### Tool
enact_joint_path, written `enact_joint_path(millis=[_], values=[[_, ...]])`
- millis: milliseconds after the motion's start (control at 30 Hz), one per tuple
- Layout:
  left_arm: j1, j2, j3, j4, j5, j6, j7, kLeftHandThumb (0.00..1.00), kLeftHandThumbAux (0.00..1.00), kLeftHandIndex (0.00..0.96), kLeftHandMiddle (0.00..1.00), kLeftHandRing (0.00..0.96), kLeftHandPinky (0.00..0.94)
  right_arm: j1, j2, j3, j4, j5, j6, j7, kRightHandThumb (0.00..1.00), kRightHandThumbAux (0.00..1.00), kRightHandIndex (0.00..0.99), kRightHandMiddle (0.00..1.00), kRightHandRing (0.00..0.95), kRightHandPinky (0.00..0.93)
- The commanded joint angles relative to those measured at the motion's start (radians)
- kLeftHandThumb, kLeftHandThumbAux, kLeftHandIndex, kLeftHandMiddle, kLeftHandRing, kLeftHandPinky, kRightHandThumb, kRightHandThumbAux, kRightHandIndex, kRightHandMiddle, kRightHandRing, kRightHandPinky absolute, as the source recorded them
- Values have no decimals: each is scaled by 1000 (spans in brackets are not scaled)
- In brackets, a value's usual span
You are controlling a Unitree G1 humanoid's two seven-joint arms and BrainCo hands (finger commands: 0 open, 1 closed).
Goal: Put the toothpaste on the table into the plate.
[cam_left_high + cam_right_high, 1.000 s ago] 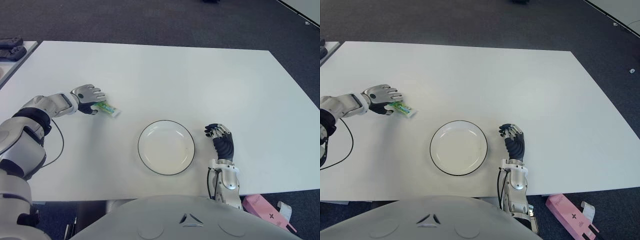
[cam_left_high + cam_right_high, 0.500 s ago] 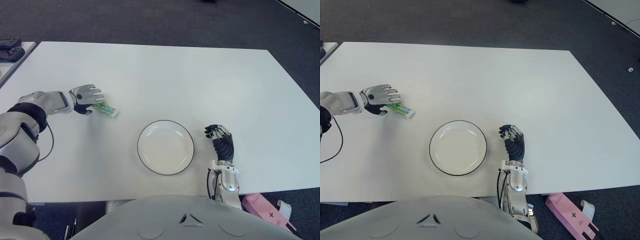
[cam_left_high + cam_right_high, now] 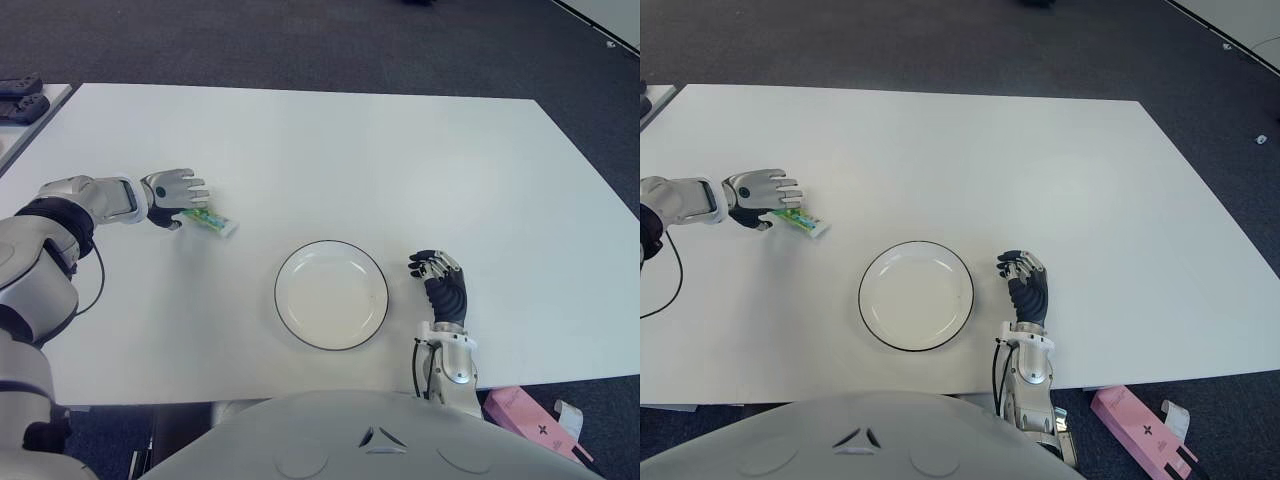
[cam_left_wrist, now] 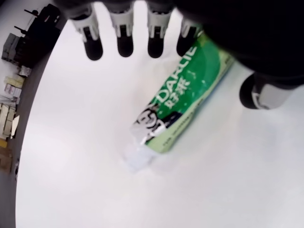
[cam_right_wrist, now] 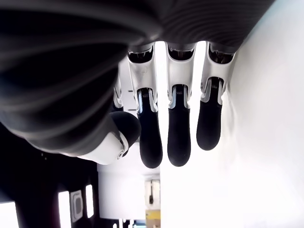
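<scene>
- Left hand (image 3: pixel 172 190) sits over the green toothpaste tube (image 3: pixel 211 219) at about 10 o'clock from the plate (image 3: pixel 331 294), on the white table (image 3: pixel 400 160).
- Its fingers (image 4: pixel 124 28) are stretched out above the tube and the thumb is off to one side; the wrist view shows the tube lying flat on the table beneath the palm, not gripped.
- One end of the tube is hidden under the hand, and the cap end points toward the plate.
- Tube and plate are well apart, with bare table between them; the plate holds nothing.
- Right hand (image 3: pixel 441 283) shows just beside the plate at 3 o'clock, near the table's front edge, fingers loosely curled and holding nothing.
- Black controllers (image 3: pixel 22 95) lie on a neighbouring surface at 10 o'clock, beyond the table's far left corner.
- On the floor at about 5 o'clock from the plate, past the table's front edge, lies a pink box (image 3: pixel 1140 431).
</scene>
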Motion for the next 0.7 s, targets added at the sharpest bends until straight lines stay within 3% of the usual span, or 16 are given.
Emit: enact_joint_path(millis=[33,467,700], values=[[20,-25,-11,10,-5,-32,-26,447,339,0,6,0,82,10,10,-1,5,1,9,-4,709,727,428,488,481,469],[54,-51,26,38,-92,-53,-65,448,324,0,51,50,143,9,10,-7,9,13,8,1,710,727,429,485,483,474],[71,-68,65,72,-165,-83,-121,446,329,77,149,159,319,3,3,-13,14,7,6,-1,709,727,428,488,484,473]])
